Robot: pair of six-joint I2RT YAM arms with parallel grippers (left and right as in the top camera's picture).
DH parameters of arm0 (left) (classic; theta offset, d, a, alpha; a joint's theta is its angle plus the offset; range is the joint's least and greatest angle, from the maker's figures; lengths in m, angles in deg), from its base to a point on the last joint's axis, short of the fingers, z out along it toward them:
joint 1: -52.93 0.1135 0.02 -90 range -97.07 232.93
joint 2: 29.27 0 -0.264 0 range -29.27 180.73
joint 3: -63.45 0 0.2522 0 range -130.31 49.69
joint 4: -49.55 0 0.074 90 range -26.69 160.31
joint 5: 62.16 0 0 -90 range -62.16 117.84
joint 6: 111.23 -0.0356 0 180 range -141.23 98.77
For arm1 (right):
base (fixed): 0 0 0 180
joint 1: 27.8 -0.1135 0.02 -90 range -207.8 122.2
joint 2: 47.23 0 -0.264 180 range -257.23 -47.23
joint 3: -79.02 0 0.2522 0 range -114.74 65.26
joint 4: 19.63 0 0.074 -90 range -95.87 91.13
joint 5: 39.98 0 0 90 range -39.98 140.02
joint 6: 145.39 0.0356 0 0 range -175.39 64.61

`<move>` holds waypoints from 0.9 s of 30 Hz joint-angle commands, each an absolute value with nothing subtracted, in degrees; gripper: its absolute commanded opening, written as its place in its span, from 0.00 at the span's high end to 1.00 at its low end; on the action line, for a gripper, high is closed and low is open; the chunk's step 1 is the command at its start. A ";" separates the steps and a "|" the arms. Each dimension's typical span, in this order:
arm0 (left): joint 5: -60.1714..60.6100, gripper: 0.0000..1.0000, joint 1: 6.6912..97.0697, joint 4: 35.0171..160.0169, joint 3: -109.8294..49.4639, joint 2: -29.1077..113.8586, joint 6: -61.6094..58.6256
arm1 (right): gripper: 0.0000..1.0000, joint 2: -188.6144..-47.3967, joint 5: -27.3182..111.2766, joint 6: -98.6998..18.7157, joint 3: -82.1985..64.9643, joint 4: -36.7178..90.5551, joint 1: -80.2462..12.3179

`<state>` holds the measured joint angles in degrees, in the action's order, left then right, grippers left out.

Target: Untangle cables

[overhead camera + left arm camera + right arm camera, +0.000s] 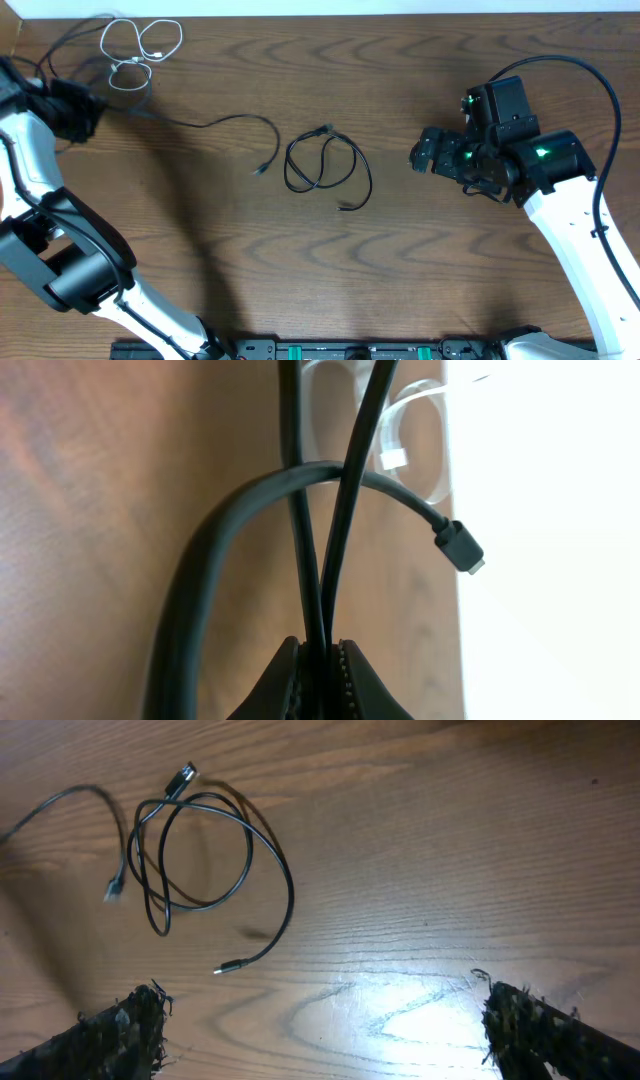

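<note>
Wooden table [450, 260]. Entries run from the near edge outward.

Mid-table, right side: right gripper [413, 156] points left toward the centre. Its jaws stand wide apart with nothing between them. In its wrist view both fingers [135, 1025] frame bare wood only.

Mid-table, centre: coiled black cable [322, 165] lies flat in a loose double loop. One plug sits at the far side of the loop. The other end trails off to the near right and finishes in a small plug [346, 207]. This cable is clear of both grippers, and the right one is the nearer.

Left of the coil: free plug [262, 168] of the long black cable [225, 122], near the coil and not touching it. From the plug the cable arcs away to the far left, toward the left gripper [92, 110].

Far left: left gripper jaws are closed on black cable. The wrist view shows two thin black strands [315, 560] pinched between the pads. Another black run arcs across in front of them and ends in a plug [460, 547] on the right. Which cord each strand belongs to I cannot tell.

Far edge, left: white cable [140, 42] lies in several loops just beyond the left gripper. More black cord [70, 38] lies to its left. Whether the two are interlaced cannot be told.
</note>
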<state>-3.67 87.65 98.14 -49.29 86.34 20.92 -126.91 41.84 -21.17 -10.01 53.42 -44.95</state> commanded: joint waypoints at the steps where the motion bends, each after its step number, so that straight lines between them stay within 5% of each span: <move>1: -4.50 0.92 87.76 98.36 -51.89 86.65 23.28 | 0.01 -126.91 41.47 -21.81 -10.79 53.44 -44.77; 14: 37.42 0.92 88.39 112.83 -51.78 86.67 34.45 | 0.01 -126.98 41.49 -21.81 -10.79 53.07 -44.77; 22: 30.23 0.91 90.51 113.20 -51.73 86.69 41.36 | 0.01 -127.07 41.47 -21.79 -10.79 52.48 -44.77; 25: 25.88 0.85 90.01 110.95 -51.73 86.69 38.56 | 0.01 -127.07 41.44 -21.76 -10.79 52.09 -44.77; 27: 25.01 0.67 89.51 110.71 -51.69 86.71 37.99 | 0.01 -127.07 41.44 -21.79 -10.79 52.02 -44.77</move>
